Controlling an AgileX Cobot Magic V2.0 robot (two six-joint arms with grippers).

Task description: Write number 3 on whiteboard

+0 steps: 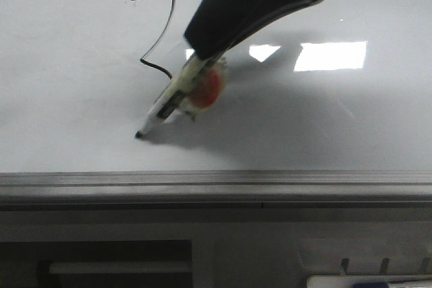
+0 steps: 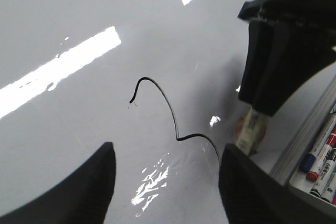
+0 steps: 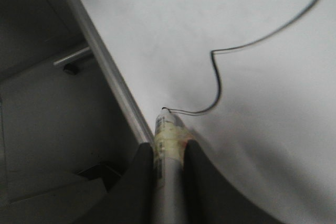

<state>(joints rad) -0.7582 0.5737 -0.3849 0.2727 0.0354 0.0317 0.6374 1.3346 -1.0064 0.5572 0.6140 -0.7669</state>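
Note:
The whiteboard point(image 1: 304, 119) lies flat, pale and glossy. On it is the number 3 point(image 1: 164, 28), a thin black line with an upper hook, a notch and a lower curve; it also shows in the left wrist view point(image 2: 170, 111) and the right wrist view point(image 3: 218, 82). My right gripper point(image 1: 202, 55) is shut on a white marker pen point(image 1: 172, 96) wrapped in yellowish tape. In the right wrist view the gripper point(image 3: 168, 148) clamps the pen point(image 3: 167, 129), whose tip meets the line's end near the board's front edge. My left gripper point(image 2: 167, 150) is open and empty above the board.
A grey metal edge rail point(image 1: 216, 183) runs along the board's front. A tray with several spare markers point(image 2: 320, 156) lies beyond the rail. Bright rectangular light reflections point(image 1: 331, 55) sit on the board to the right of the right arm.

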